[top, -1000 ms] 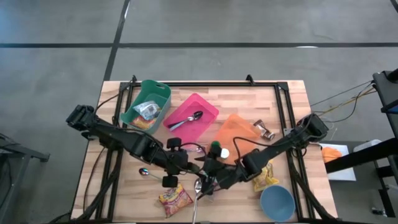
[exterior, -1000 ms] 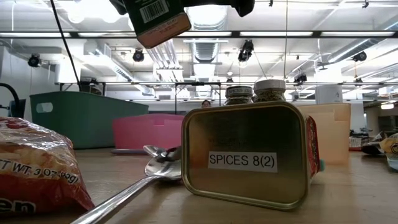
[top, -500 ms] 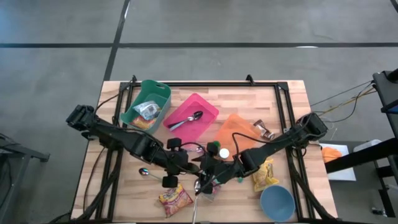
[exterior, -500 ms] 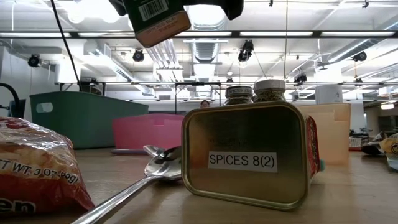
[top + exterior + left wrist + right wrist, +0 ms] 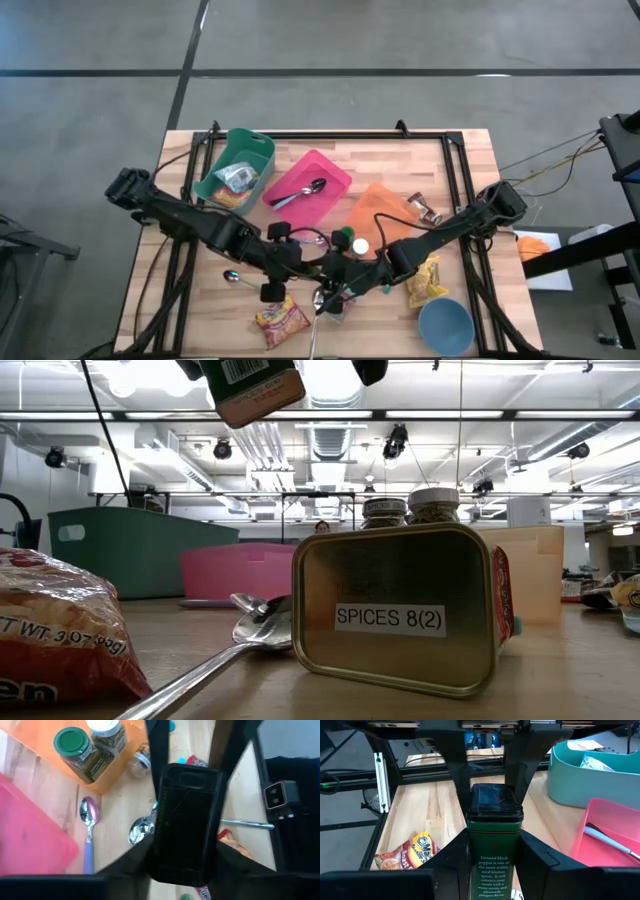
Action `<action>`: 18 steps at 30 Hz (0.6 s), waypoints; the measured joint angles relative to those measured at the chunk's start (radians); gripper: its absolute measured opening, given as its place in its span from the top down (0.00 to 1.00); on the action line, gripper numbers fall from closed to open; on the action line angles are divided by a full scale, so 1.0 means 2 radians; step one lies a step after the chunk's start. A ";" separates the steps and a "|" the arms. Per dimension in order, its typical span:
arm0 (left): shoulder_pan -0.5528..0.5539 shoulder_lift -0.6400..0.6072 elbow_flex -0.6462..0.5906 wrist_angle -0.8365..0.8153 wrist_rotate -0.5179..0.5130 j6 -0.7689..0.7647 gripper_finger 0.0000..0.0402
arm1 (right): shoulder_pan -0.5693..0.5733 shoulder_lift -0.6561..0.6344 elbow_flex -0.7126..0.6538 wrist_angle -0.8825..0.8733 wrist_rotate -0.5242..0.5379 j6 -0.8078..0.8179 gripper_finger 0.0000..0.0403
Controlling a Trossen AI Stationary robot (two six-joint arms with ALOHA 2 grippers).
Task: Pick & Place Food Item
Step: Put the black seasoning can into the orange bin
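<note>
Both grippers meet mid-tabletop near the front; left gripper (image 5: 182, 795) jaws are opening at the lid end and right gripper (image 5: 492, 847) jaws clamp the green spice tin (image 5: 494, 855), now lifted slightly higher above the spoon (image 5: 235, 645).

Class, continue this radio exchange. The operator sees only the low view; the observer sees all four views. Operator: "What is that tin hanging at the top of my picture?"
Observer: A green pepper tin; in the right wrist view its label reads "Ground black pepper".
Operator: Which arm has it?
Observer: The right gripper is shut on its body, and the left gripper is at its dark lid end.
Operator: Is anything in the pink tray behind the spice tin?
Observer: Yes, the high view shows a spoon lying in the pink tray.
</note>
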 joint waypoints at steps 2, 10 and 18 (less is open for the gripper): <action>-0.002 -0.005 0.000 0.003 0.001 -0.008 0.50 | 0.001 0.000 0.000 0.004 0.002 -0.003 0.73; -0.023 -0.027 0.000 0.002 -0.005 -0.034 0.24 | 0.005 -0.001 0.000 0.023 0.008 -0.018 0.73; -0.080 -0.067 -0.005 0.007 -0.146 -0.032 0.22 | 0.017 -0.017 0.000 0.023 0.045 -0.035 0.73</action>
